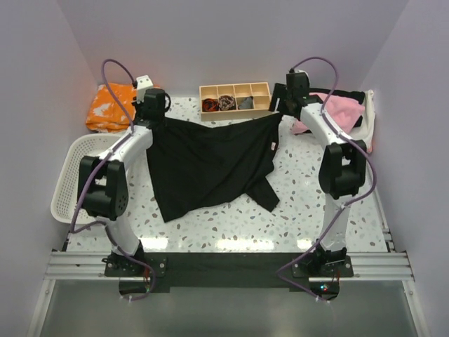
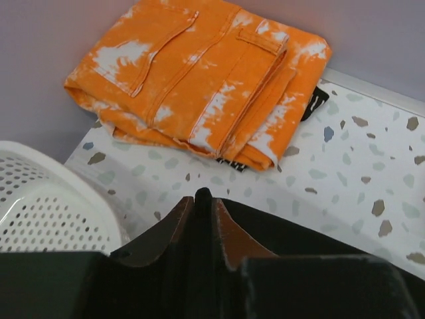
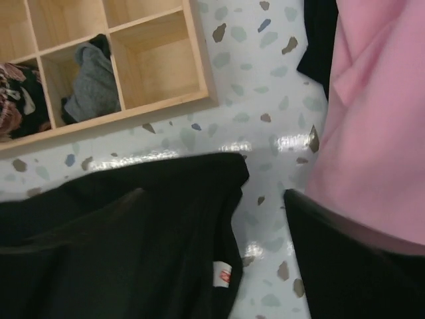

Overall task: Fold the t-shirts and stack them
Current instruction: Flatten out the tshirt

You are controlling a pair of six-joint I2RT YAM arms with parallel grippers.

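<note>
A large black t-shirt (image 1: 210, 161) lies spread on the speckled table, its far edge sagging between the two grippers. My left gripper (image 1: 151, 112) is shut on its far left corner; black cloth pokes out between the fingers in the left wrist view (image 2: 202, 206). My right gripper (image 1: 280, 111) is open at the far right corner. In the right wrist view (image 3: 212, 194) that corner (image 3: 133, 252) is still in the air between the wide-apart fingers, with its small white label (image 3: 222, 273) showing. A pink t-shirt (image 1: 344, 109) (image 3: 372, 119) lies on dark and white cloth at the far right.
An orange patterned cloth (image 1: 111, 107) (image 2: 199, 80) lies folded at the far left. A white perforated basket (image 1: 70, 182) (image 2: 46, 199) stands at the left edge. A wooden divided tray (image 1: 235, 86) (image 3: 199, 66) with small rolled fabric pieces sits at the back centre.
</note>
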